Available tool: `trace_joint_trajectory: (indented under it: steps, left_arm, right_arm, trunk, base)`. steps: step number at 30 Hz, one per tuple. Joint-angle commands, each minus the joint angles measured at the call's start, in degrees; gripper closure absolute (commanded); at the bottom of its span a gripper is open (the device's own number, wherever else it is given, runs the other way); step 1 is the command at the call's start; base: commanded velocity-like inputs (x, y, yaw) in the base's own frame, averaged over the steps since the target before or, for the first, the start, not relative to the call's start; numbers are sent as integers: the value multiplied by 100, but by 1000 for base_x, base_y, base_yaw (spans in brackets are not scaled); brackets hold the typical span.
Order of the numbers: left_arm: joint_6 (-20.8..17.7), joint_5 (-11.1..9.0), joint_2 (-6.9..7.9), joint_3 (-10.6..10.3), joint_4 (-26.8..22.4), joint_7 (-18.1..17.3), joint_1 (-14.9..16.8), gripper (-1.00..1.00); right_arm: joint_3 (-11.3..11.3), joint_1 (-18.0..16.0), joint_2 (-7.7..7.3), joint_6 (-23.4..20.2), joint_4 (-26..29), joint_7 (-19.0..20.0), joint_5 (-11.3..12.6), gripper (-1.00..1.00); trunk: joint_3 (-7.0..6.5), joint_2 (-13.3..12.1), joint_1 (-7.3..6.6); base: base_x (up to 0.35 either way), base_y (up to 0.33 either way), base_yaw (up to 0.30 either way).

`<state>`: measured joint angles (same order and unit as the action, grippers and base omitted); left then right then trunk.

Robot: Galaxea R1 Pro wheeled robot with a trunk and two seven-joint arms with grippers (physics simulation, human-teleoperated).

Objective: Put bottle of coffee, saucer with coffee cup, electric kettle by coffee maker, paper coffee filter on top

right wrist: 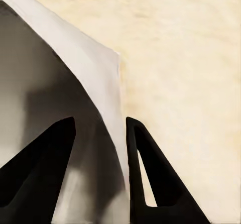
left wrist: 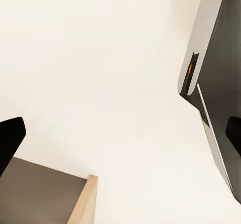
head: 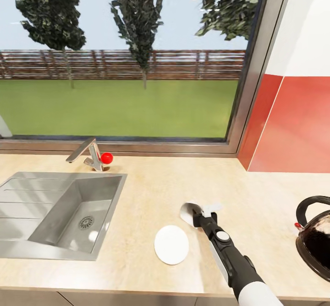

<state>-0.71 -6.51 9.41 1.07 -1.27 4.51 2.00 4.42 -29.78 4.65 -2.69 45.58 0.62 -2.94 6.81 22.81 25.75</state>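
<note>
The right gripper reaches out over the countertop and straddles the wall of the paper coffee filter. In the right wrist view one dark finger sits inside the shadowed cone and the other outside against the bare counter, with the white paper wall between them. The jaws look closed down on the paper or very nearly so — I judge it a pinch on the filter rim, not a loose hover.

To do this step well, the pinch should stay on that single wall without crumpling it, and the lift should go straight up before any swing toward the coffee maker, since thin paper could slip or fold.

Just beside the filter, nearer the robot, lies the white saucer, apart from the gripper. The dark electric kettle stands at the right edge of the counter, well apart from both. The sink and its tap lie to the left under the window.

The head view gives this layout; the right wrist view alone shows which side of the paper each finger takes. The left wrist view shows dark fingertips set wide apart before a pale wall and a grey panel edge — that hand is spread and empty.
</note>
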Motion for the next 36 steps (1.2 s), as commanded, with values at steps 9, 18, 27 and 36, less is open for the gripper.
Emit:
trace_joint_trajectory:
  steps: [9, 18, 27, 36]
  left_arm:
    - [-8, -52, 0, 6, -5, 5, 2, -100]
    - [-8, -52, 8, 7, -5, -2, 2, -100]
    - [-1, -50, 9, 7, -5, -3, 2, -100]
    - [9, -43, -16, -1, -5, -11, 2, -100]
  right_arm:
    - [-2, -2, 1, -12, 11, 8, -22, 100]
    - [-7, -2, 1, -12, 40, 8, -22, 100]
    - [-11, -2, 29, -29, 324, 8, -22, 100]
    - [159, -23, 178, -1437, 2407, -2, -12, 100]
  trunk:
    - [13, 11, 3]
    - [13, 11, 3]
    - [13, 11, 3]
    - [13, 11, 3]
  base:
    - [0, 0, 0]
    - [0, 0, 0]
    - [0, 0, 0]
    - [0, 0, 0]
